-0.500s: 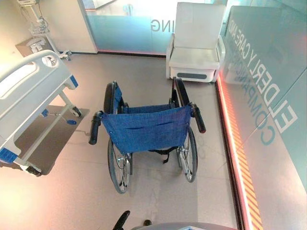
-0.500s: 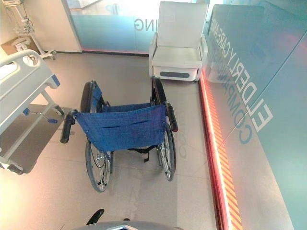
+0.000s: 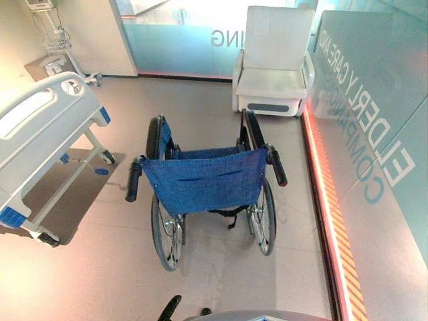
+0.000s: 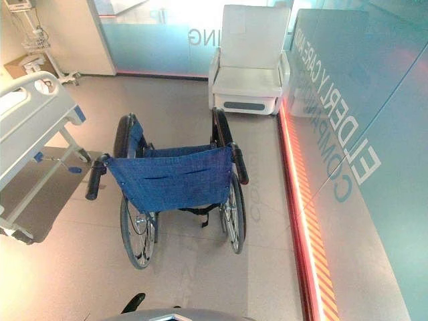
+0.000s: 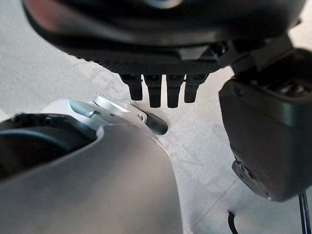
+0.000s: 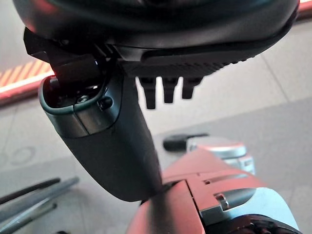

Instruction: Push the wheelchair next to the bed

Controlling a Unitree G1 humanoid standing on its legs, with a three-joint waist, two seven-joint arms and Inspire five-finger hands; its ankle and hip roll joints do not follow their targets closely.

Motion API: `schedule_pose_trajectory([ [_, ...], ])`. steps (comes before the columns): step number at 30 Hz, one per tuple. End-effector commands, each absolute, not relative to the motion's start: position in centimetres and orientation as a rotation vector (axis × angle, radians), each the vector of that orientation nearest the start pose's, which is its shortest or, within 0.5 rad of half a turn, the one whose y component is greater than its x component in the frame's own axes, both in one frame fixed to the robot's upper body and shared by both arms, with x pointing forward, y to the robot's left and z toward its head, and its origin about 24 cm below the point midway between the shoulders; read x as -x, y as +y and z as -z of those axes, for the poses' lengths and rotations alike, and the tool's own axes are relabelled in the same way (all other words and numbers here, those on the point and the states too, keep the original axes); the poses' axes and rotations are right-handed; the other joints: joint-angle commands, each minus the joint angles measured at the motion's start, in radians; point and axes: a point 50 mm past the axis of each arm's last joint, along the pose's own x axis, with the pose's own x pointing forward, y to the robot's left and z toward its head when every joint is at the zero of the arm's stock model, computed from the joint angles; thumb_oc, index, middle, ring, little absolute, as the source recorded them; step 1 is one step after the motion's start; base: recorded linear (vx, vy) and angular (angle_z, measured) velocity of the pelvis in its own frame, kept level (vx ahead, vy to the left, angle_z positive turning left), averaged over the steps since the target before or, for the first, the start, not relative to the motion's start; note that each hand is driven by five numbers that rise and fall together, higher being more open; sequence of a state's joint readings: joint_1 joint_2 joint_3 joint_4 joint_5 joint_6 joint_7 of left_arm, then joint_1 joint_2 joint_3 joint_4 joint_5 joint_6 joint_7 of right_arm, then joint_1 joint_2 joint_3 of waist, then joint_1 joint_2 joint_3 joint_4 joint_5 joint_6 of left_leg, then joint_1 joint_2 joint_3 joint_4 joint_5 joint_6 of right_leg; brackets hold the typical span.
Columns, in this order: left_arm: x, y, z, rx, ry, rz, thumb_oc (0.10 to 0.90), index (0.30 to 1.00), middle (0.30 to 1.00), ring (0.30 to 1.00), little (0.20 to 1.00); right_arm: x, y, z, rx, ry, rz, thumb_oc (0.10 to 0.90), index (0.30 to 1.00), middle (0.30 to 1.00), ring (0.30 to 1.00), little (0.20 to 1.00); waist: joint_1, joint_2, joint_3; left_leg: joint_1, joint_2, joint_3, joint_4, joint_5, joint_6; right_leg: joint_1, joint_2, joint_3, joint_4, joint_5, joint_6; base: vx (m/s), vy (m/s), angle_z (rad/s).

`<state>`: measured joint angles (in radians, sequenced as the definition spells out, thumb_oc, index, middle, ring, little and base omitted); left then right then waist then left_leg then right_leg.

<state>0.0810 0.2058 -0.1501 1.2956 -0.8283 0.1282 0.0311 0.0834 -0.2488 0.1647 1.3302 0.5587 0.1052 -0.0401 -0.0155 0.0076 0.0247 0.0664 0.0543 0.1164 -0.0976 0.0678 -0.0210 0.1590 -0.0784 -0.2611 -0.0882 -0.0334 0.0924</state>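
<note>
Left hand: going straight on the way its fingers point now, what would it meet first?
Most likely the floor: the left hand hangs open, holding nothing, fingers aimed down at it. Depth is unclear.

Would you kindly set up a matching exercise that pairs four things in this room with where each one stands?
Things:
1. wheelchair
2. hospital bed
3. white armchair
4. orange floor strip

Places:
A. at the far end of the room
B. on the robot's left
C. mid-floor, straight ahead
D. running along the robot's right side

Pairs: 1-C, 2-B, 3-A, 4-D.
</note>
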Motion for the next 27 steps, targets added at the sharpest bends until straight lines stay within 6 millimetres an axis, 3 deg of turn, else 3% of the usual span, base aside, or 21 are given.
schedule_pose_trajectory([
  [1, -4.0, 20.1, 17.7, 0.451, 1.42, -0.529, 0.8, 0.9, 0.9, 0.9, 0.9, -3.1, -22.2, 17.4, -0.22, 1.483, 0.423, 0.8, 0.9, 0.9, 0.9, 0.9, 0.017, 0.015, 0.035, 0.026, -0.001, 0.027, 0.01, -0.068, -0.024, -0.059, -0.071, -0.012, 0.028, 0.053, 0.035, 0.0, 0.0, 0.0],
  [7, -4.6, 20.7, 17.6, 0.484, 1.379, -0.588, 0.8, 0.9, 0.9, 0.9, 0.9, -3.8, -22.7, 17.3, -0.213, 1.45, 0.442, 0.8, 0.9, 0.9, 0.9, 0.9, 0.021, 0.015, 0.043, 0.023, -0.002, 0.02, 0.01, -0.064, -0.026, -0.061, -0.072, -0.012, 0.029, 0.055, 0.036, 0.02, 0.006, 0.0],
  [14, -6.9, 23.4, 16.7, 0.49, 1.253, -0.661, 0.8, 0.9, 0.9, 0.9, 0.9, -7.4, -25.7, 16.0, -0.192, 1.277, 0.507, 0.8, 0.9, 0.9, 0.9, 0.9, 0.028, 0.02, 0.079, -0.012, 0.002, 0.005, 0.01, -0.049, -0.023, -0.098, -0.072, 0.002, 0.029, 0.068, 0.038, -0.01, 0.002, 0.0],
  [20, -8.3, 25.2, 15.9, 0.507, 1.18, -0.721, 0.8, 0.9, 0.9, 0.9, 0.9, -9.0, -27.0, 15.1, -0.183, 1.166, 0.531, 0.8, 0.9, 0.9, 0.9, 0.9, 0.026, 0.018, 0.102, -0.038, 0.002, -0.004, 0.01, -0.038, -0.021, -0.126, -0.073, 0.015, 0.03, 0.075, 0.039, -0.04, 0.003, 0.03],
  [27, -11.4, 28.6, 13.4, 0.559, 0.982, -0.829, 0.8, 0.9, 0.9, 0.9, 0.9, -13.2, -28.6, 12.3, -0.184, 0.947, 0.566, 0.8, 0.9, 0.9, 0.9, 0.9, 0.023, 0.014, 0.143, -0.066, -0.002, -0.017, 0.012, -0.026, -0.02, -0.153, -0.076, 0.021, 0.034, 0.084, 0.04, -0.06, -0.003, 0.11],
])
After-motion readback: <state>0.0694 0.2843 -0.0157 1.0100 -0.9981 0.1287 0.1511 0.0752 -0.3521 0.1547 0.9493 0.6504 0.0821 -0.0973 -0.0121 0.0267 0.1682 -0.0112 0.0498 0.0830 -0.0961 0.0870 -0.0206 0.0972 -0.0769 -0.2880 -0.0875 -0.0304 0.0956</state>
